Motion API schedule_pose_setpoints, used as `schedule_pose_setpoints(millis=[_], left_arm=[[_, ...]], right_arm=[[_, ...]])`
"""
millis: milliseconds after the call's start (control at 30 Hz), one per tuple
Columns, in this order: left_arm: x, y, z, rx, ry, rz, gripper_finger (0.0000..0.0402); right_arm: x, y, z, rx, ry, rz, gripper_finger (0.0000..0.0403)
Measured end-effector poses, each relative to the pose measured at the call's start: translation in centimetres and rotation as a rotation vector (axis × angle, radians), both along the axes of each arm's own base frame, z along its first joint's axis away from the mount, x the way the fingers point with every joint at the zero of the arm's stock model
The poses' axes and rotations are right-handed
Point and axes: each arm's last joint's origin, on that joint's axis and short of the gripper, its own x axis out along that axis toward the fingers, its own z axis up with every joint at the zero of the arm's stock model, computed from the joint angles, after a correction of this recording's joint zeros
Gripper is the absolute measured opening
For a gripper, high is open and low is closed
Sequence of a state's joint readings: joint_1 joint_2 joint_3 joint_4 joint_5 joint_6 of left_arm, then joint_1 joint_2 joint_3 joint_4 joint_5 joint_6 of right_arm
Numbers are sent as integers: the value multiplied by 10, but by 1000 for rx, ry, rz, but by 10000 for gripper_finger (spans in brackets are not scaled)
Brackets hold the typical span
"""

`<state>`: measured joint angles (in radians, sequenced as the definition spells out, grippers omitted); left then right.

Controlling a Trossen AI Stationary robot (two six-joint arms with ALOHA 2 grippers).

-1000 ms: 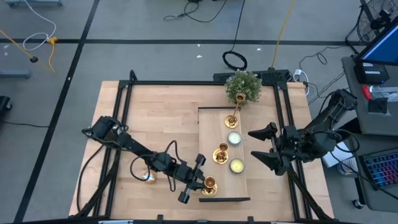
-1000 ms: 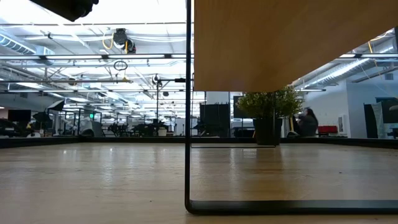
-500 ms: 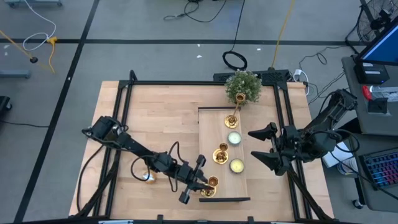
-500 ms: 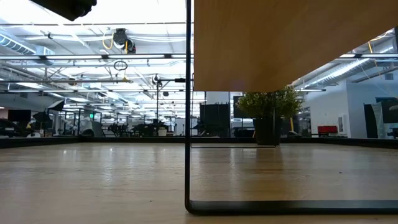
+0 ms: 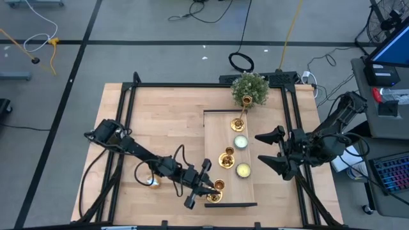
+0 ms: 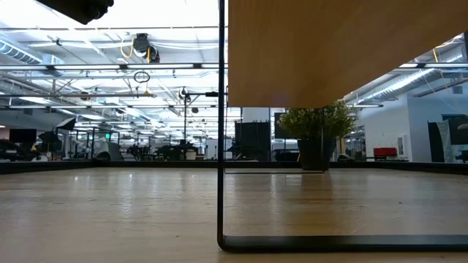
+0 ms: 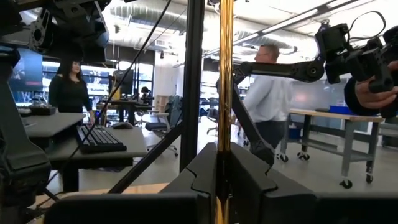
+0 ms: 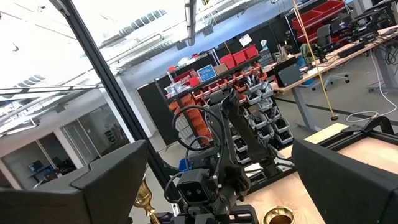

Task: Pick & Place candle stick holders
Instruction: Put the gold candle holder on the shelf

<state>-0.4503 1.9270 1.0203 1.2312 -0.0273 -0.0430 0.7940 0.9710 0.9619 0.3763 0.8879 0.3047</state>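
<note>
Your left gripper (image 5: 211, 188) clamps candle stick holder (image 5: 218, 186) stem at shelf (image 5: 250, 191) front edge; tealight (image 5: 243, 170), plant (image 5: 249, 88) nearby; right gripper (image 5: 269, 149) wide open, empty.

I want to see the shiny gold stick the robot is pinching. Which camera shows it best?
The left wrist view: the gold holder's stem stands upright, clamped between the left gripper's fingers. The high view shows that candle stick holder small, from above. The low view misses it.
</note>
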Motion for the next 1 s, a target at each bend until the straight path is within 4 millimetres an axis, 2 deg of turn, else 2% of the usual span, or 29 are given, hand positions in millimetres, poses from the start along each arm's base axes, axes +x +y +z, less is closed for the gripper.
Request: schedule_pose_setpoints(millis=[167,400,1000], left_arm=[[0,0,-1,-27,21,7,54],[1,2,-1,-90,49,39,57],[-1,-2,-1,-274,124,-47,59]], right_arm=[[0,0,0,1,0,0,393],[0,0,0,1,0,0,393],[0,0,0,2,0,0,393]])
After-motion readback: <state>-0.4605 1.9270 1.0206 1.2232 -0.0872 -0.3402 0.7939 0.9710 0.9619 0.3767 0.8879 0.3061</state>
